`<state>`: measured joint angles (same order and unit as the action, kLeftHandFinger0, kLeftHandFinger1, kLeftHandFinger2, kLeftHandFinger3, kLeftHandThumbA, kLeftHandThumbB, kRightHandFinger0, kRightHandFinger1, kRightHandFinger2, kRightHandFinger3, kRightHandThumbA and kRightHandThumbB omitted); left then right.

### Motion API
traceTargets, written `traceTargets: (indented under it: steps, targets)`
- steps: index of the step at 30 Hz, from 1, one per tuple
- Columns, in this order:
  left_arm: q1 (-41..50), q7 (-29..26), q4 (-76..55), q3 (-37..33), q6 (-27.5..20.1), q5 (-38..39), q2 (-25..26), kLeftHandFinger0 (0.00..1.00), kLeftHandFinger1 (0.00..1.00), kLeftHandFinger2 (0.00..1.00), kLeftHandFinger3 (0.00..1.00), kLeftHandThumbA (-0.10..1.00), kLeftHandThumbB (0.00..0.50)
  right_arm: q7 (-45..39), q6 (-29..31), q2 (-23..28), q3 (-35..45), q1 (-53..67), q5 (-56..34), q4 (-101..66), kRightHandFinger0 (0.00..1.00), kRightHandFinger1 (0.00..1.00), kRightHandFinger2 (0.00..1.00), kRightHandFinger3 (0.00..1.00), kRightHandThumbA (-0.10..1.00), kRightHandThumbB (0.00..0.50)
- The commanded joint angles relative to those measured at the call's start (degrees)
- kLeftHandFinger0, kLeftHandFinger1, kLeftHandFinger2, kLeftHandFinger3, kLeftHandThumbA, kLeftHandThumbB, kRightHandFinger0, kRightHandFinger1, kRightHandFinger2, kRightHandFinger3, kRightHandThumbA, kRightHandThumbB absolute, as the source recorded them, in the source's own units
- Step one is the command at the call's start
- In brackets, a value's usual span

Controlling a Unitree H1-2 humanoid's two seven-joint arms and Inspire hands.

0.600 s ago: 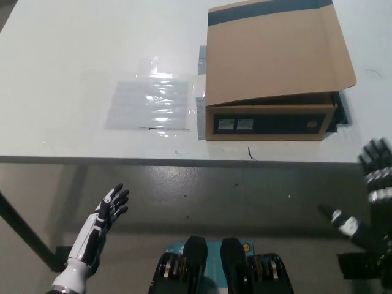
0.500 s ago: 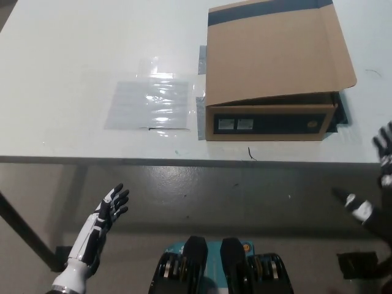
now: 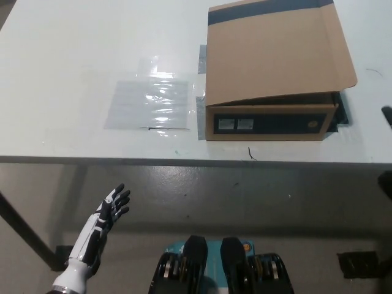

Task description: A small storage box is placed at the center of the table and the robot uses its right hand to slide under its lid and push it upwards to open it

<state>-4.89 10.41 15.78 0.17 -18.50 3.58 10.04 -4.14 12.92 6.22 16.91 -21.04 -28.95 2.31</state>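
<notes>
— Since the earlier frames the right hand point(image 3: 387, 116) has slid almost out of view; only dark slivers of it show at the right edge, level with the bench's front edge. What about its fingers?

— Cannot tell; too little of it is visible to say whether it is spread or closed, or whether it has hold of anything.

— And the storage box point(image 3: 272, 116)?

— Brown cardboard, sitting on the white bench point(image 3: 73, 67), just up and to the left of those dark slivers and apart from them. Its lid point(image 3: 275, 52) lies over the top, a flat brown flap with a dark band along the far edge (the front lip hangs slightly above the dark front panel, which carries two small pale labels).

— Anything beside it?

— A clear plastic sheet point(image 3: 150, 104) lies flat on the bench to the box's left, near it, farther again from the right hand.

— The other hand?

— The white left hand point(image 3: 110, 208) rests low, below the bench's front edge, fingers spread and holding nothing, well apart from the box.
</notes>
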Motion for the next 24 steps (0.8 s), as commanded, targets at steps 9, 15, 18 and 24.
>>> traceTargets:
  steps: [9,15,18,24]
  targets:
    - [-0.64,1.11,-1.79,-0.11,-2.10,0.38,0.60,1.00,1.00,1.00,1.00,1.00,0.500,-3.48,-0.86,0.05,2.55,-10.65,-8.27,13.01,1.00,1.00,1.00,1.00,1.00,0.310]
    - [-1.04,1.09,-1.75,-0.15,-2.26,-0.10,0.79,1.00,1.00,1.00,1.00,1.00,0.500,-3.86,-1.89,-0.92,3.05,-13.34,-10.37,16.42,1.00,1.00,1.00,1.00,1.00,0.297]
    - [-0.89,1.28,-2.22,-0.14,-1.64,0.18,0.81,1.00,1.00,1.00,1.00,1.00,0.500,-3.84,-3.49,-1.83,3.83,-14.35,-12.67,17.50,1.00,1.00,1.00,1.00,1.00,0.281]
    - [-1.16,1.00,-1.77,-0.11,-2.18,-0.35,0.87,1.00,1.00,1.00,1.00,1.00,0.500,-3.28,-6.63,-3.47,4.59,-14.92,-15.40,17.23,1.00,1.00,1.00,1.00,1.00,0.293]
